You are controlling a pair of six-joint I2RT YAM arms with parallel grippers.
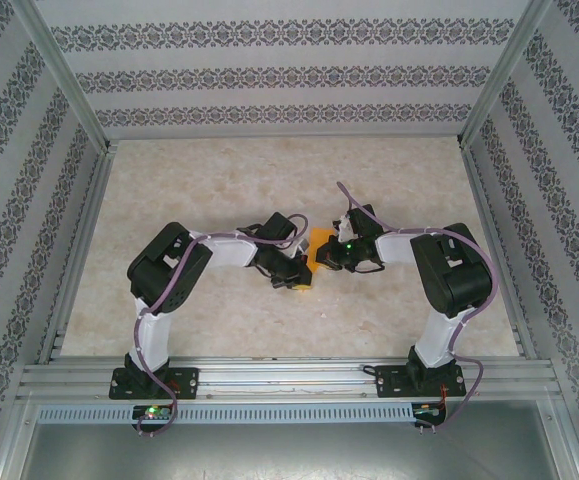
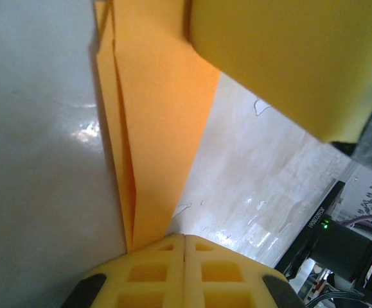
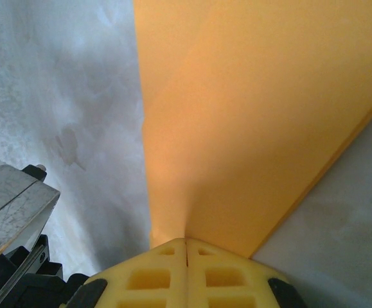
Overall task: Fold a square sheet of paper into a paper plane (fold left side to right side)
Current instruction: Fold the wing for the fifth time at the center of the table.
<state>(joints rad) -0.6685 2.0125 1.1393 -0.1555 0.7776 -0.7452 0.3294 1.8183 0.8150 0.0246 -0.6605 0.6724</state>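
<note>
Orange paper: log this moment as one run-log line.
square sheet of paper: creased, layers showing | left gripper: shut, paper's narrow end at its tips | right gripper: shut on paper

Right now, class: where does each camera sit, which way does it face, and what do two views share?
Top external: above and behind the bases, looking down on the table; left arm, right arm, left claw and right claw at the orange paper.
Left wrist: on the left arm, facing along its shut claw onto the paper.
Right wrist: likewise, its shut claw on the paper.
Shared: the orange paper.
</note>
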